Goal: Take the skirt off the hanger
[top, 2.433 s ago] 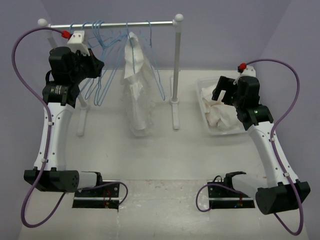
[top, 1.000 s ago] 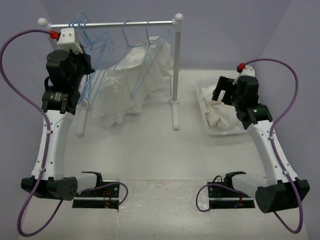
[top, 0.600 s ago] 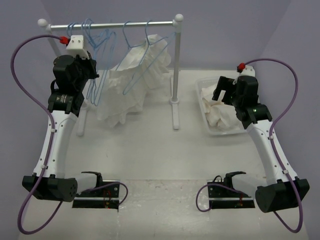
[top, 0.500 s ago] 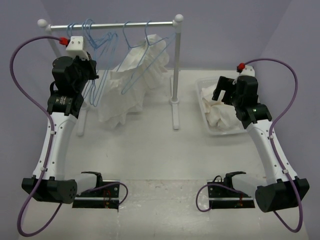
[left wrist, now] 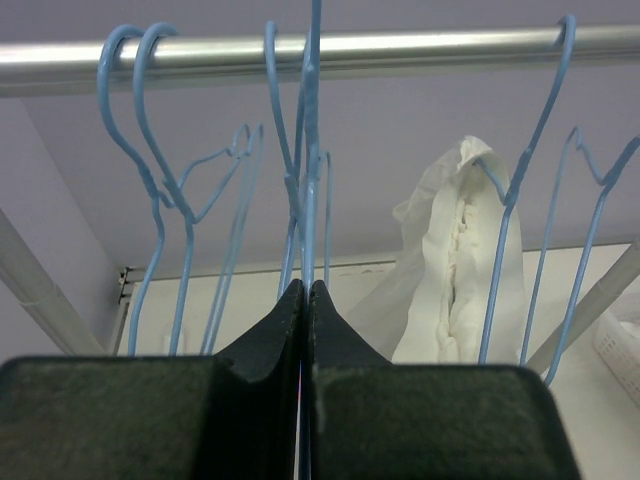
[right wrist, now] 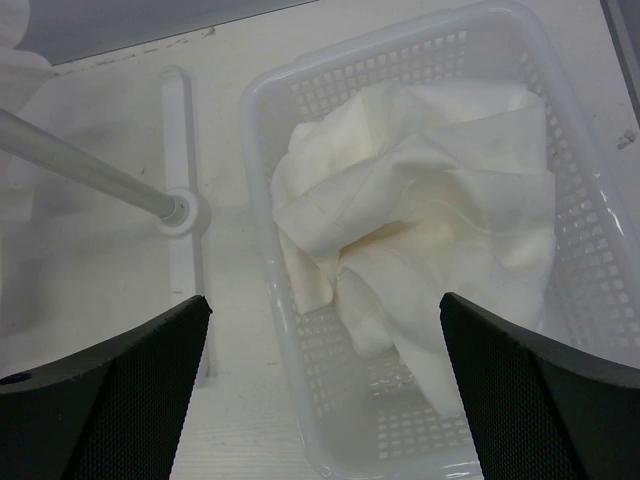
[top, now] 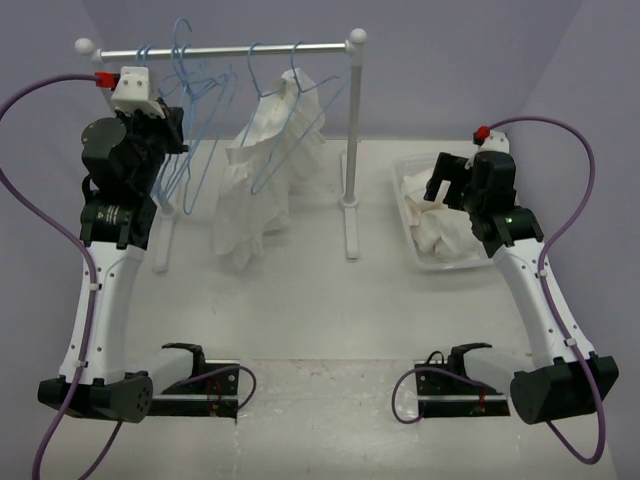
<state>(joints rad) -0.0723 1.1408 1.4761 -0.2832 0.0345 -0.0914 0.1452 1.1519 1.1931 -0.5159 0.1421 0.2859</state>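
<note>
The skirt (top: 262,190) is white, ruffled cloth that hangs from a blue hanger (top: 292,105) on the silver rail (top: 250,48). It also shows in the left wrist view (left wrist: 455,270), to the right of my jaws. My left gripper (top: 172,125) is raised at the left end of the rail. In its wrist view the left gripper (left wrist: 306,288) is shut on the wire of another blue hanger (left wrist: 310,150), which carries no cloth and whose hook rises past the rail (left wrist: 400,45). My right gripper (top: 450,190) is open and empty above the basket, also in its own view (right wrist: 325,300).
Several bare blue hangers (left wrist: 150,170) crowd the left half of the rail. The rack's right post (top: 352,130) stands between skirt and basket, and its foot shows in the right wrist view (right wrist: 180,212). The clear plastic basket (top: 403,160) holds a crumpled white cloth (right wrist: 420,220).
The skirt was swung out wide to the left and now hangs narrower and more upright. My left arm has risen and shifted left with the held hanger. The right arm has not moved.
</note>
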